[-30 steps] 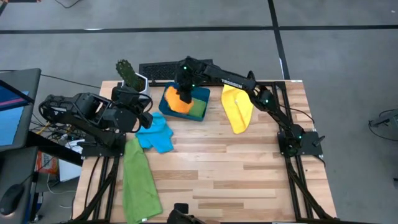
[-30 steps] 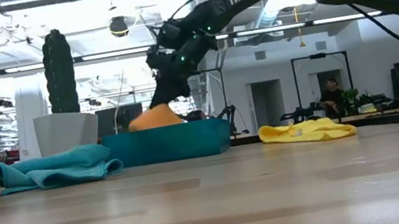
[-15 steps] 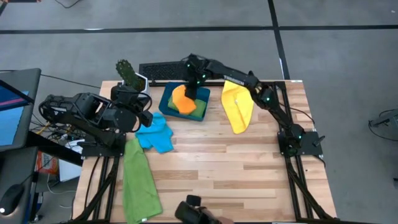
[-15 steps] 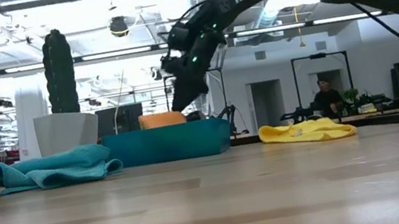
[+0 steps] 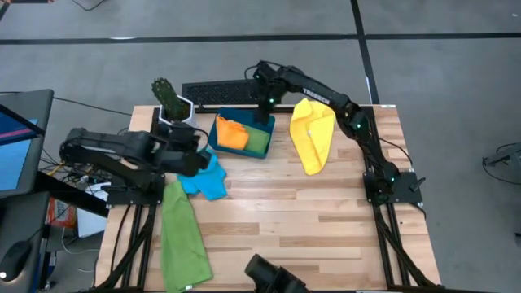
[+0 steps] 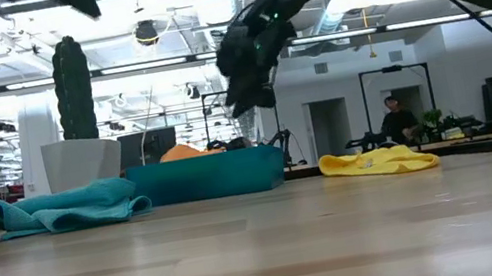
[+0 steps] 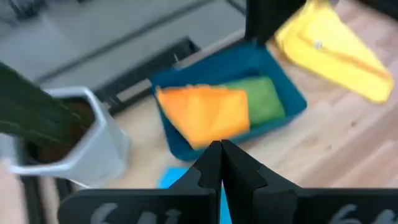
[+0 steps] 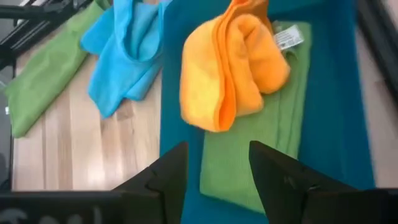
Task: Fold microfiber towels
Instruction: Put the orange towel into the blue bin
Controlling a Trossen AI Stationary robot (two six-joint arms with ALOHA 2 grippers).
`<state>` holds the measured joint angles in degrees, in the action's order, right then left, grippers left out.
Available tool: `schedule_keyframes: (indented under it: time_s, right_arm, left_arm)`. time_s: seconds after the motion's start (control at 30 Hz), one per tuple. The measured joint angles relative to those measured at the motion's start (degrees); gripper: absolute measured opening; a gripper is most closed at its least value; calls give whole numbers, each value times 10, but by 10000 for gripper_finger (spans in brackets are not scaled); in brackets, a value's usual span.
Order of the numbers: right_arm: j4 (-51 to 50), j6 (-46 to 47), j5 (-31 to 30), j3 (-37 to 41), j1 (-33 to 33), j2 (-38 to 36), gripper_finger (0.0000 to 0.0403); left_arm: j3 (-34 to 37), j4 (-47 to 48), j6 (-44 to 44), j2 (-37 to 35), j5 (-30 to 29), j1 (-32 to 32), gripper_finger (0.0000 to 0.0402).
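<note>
We list, from the desk's left edge rightward:

1. Green towel (image 5: 181,236), unfolded, long axis running from the front-left corner toward the middle of the left edge.
2. Left gripper (image 7: 221,163), fingers pressed together, holding nothing, poised over the blue towel.
3. Blue towel (image 5: 203,175), crumpled, just beside the tray's front-left corner.
4. Potted cactus (image 5: 169,102), back-left corner.
5. Teal tray (image 5: 266,152), middle of the back edge. Inside: orange towel (image 5: 231,133), loosely folded, lying on a flat folded green towel (image 8: 258,155).
6. Right gripper (image 8: 214,171), fingers parted, empty, above the tray's back-right corner.
7. Yellow towel (image 5: 313,138), unfolded, just right of the tray, long axis running back to front.

We judge the green towel in the tray nearest the right gripper, lying just below and in front of it; the blue one sits directly under the left.
</note>
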<state>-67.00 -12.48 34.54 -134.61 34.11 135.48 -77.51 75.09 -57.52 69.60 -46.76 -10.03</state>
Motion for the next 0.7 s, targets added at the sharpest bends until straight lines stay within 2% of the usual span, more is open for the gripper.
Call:
schedule_keyframes:
  time_s: [0.13,0.23,0.47,0.57,0.7]
  right_arm:
    - [-15,-16,-24,-1,-11,-12,192]
    - [16,-29,-36,0,-31,6,193]
    - [116,-41,-104,19,-51,27,194]
    - [166,-49,-153,45,-59,25,194]
    - [163,-46,-112,51,-60,27,195]
  left_arm:
    - [87,-162,78,-12,84,63,0]
    - [116,-266,149,-22,135,107,0]
    - [112,-302,192,-40,191,182,0]
    - [113,-296,194,-50,198,200,0]
    - [113,-295,208,-60,202,218,0]
